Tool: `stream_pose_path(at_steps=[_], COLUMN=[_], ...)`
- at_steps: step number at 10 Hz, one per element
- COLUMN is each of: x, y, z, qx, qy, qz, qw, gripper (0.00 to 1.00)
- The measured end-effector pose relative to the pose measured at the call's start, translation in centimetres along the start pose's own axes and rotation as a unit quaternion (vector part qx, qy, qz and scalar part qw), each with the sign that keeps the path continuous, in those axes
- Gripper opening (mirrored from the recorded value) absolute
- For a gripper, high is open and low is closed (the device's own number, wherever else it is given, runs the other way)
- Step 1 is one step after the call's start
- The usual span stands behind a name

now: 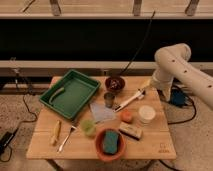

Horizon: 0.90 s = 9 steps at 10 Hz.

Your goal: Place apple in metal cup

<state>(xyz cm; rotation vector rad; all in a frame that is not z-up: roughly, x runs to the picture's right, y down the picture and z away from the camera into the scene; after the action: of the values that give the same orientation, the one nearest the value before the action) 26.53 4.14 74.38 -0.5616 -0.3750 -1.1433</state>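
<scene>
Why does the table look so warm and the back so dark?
Camera view: warm yellowish light covers the table, apple and metal cup; the band behind is dark; the claw, near the table's far right corner, is lit too.

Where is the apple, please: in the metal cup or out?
Out: the apple lies on the table, apart from the metal cup; the gripper hovers near the far edge.
</scene>
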Motion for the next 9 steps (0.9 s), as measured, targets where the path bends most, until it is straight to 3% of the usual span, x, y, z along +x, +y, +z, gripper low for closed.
stream_pose_path(at_steps=[7, 9], x=[0.01, 0.22], y=[-0.04, -0.48], z=[-0.1, -0.01], qx=[0.0, 0.007], qy=[0.001, 0.0], qz=[-0.001, -0.016], qw=[1.0, 0.9998], gripper=[0.8, 0.8])
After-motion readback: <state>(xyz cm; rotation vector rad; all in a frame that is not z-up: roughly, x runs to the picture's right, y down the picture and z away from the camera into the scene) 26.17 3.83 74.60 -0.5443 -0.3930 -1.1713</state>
